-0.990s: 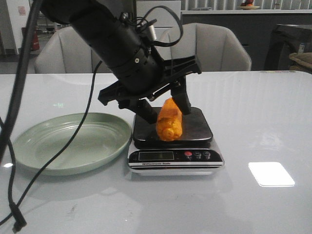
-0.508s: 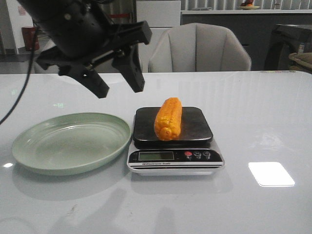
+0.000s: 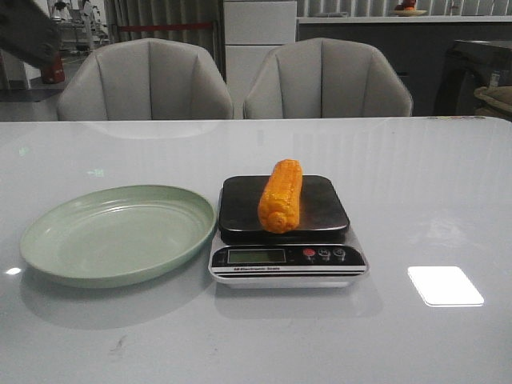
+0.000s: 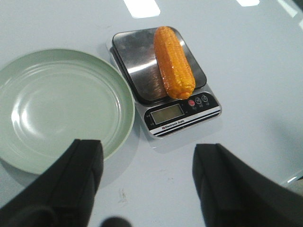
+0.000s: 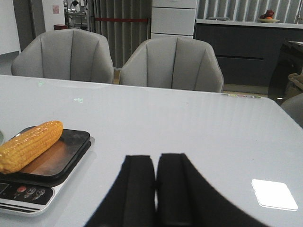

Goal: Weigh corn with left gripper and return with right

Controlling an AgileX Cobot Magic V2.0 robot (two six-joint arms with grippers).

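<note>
The orange-yellow corn lies alone on the black platform of the scale, lengthwise front to back. It also shows in the left wrist view and the right wrist view. My left gripper is open and empty, high above the table on the near side of the scale and plate. In the front view only a dark blur of the left arm shows at the top left. My right gripper is partly open and empty, over the table to the right of the scale.
A pale green plate sits empty to the left of the scale, almost touching it; it also shows in the left wrist view. Two grey chairs stand behind the table. A bright light patch lies right of the scale.
My left gripper let go of the corn on the scale, rose and drew back to the upper left, almost out of the front view. The corn stays on the platform.
</note>
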